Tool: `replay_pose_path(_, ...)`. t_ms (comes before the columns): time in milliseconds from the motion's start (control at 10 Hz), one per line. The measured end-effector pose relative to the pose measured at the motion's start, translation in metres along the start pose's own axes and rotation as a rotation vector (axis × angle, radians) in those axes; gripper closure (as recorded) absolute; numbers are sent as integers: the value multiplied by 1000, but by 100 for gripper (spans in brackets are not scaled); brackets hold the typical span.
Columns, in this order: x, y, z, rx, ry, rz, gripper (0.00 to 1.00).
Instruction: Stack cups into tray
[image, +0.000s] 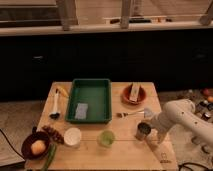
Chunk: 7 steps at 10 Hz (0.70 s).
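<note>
The dark green tray (100, 85) lies at the middle back of the wooden table, with a small grey-blue pad (81, 110) inside. The dark grey metal cup (143, 131) stands at the front right. The light green cup (106, 138) stands at front centre and the white cup (73, 136) to its left. My white arm comes in from the right; the gripper (151, 129) is right beside the grey cup, on its right side.
An orange-brown bowl (133, 94) holding a packet sits at back right. A fork (129, 114) lies in front of it. A dark brown bowl (36, 146) with an orange fruit, grapes (53, 134) and a green vegetable are at front left. A brush (55, 107) lies at left.
</note>
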Motion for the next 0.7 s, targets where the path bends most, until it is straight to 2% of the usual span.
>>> replay_pose_path(700,-24,-11,-16,9,-39,-69,20)
